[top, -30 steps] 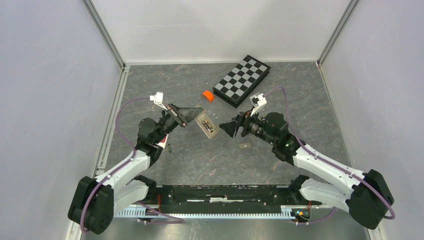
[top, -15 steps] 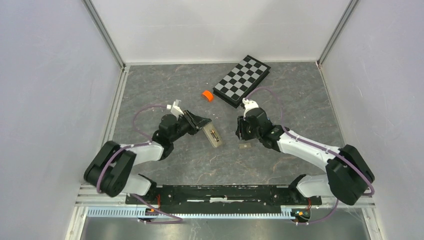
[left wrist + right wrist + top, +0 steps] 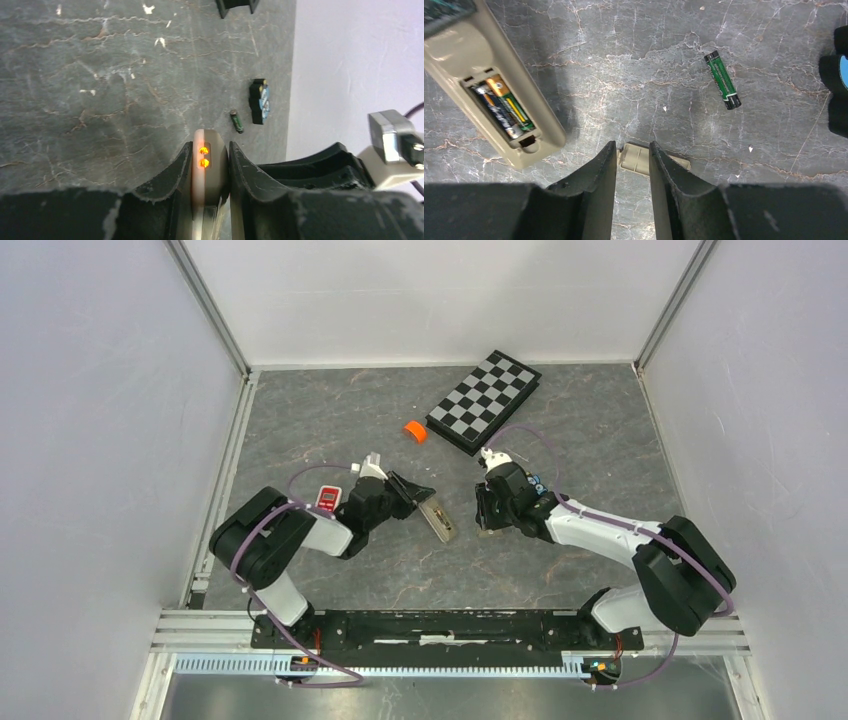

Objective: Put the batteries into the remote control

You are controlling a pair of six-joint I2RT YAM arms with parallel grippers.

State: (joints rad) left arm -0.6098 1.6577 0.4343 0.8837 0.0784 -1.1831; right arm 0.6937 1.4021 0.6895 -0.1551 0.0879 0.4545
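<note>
a: where did the task's things lie?

b: two batteries [image 3: 499,107] sat side by side in the open bay of the remote control [image 3: 449,60]. a loose battery [image 3: 722,80], green, lay on the tabletop [image 3: 624,60] just beside the blue-and-black gadget [image 3: 259,101].

a: and the claws?

b: the left claw [image 3: 210,150] was clamped on the remote's narrow end, bay facing up. going by the shadow, the remote seemed to be clear of the tabletop. the right claw [image 3: 631,146] stood nearly closed, low over the battery cover [image 3: 639,161], which lay flat on the tabletop. the cover showed in the narrow gap and ran on past one finger. i couldn't tell whether it was pinched or only straddled.

a: how would a battery handle?

b: light, stiff and smooth, i'd judge, and round enough to roll at a nudge. it was best taken across its middle, with the jaws square to its length. the cover looked thin and flat, so it wanted a grip on its long edges, and it might skid rather than lift.

a: room to move?

b: plenty. bare tabletop lay around the loose battery except on the gadget's side. the chessboard [image 3: 484,400] and orange roll [image 3: 414,430] were well apart at the back, and the walls [image 3: 100,440] stood far off. the tight spot was the middle, where the two claws were near each other.
</note>
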